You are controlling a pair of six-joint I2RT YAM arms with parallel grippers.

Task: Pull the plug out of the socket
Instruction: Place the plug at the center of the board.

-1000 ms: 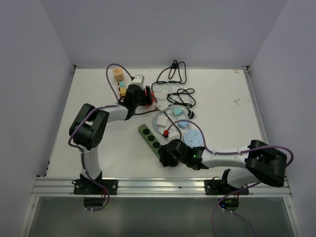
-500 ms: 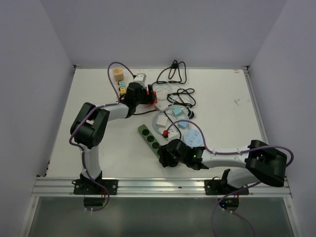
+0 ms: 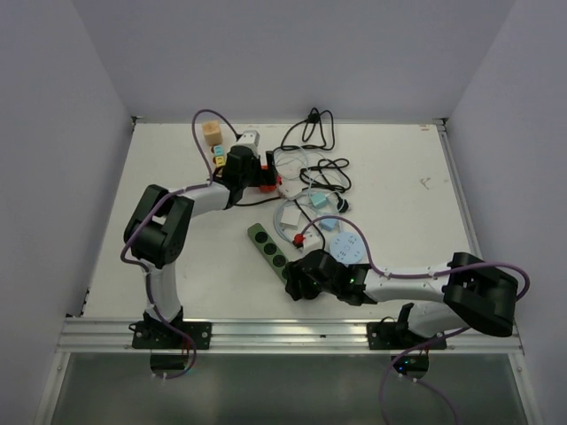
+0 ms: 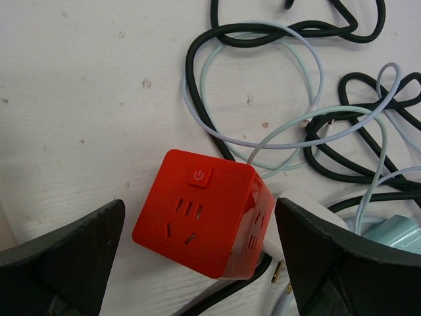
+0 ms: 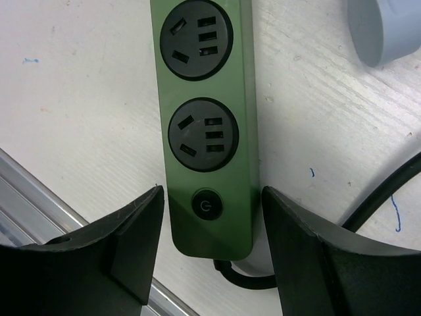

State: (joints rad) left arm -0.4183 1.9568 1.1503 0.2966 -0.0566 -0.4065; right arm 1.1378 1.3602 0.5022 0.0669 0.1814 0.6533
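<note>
Red plastic cube socket (image 4: 204,220) on the white worktop (image 4: 79,99). A white plug (image 4: 293,224) touches one side face, but it is out, its metal pins showing. The left gripper (image 4: 200,205) stands wide around the cube, holding nothing. Well apart from the cube, the right gripper (image 5: 210,194) straddles a green power strip (image 5: 200,85) with its jaws apart. Risk: closing on the cube alone would drag it and the looped cables (image 4: 263,39) beside it.
</note>
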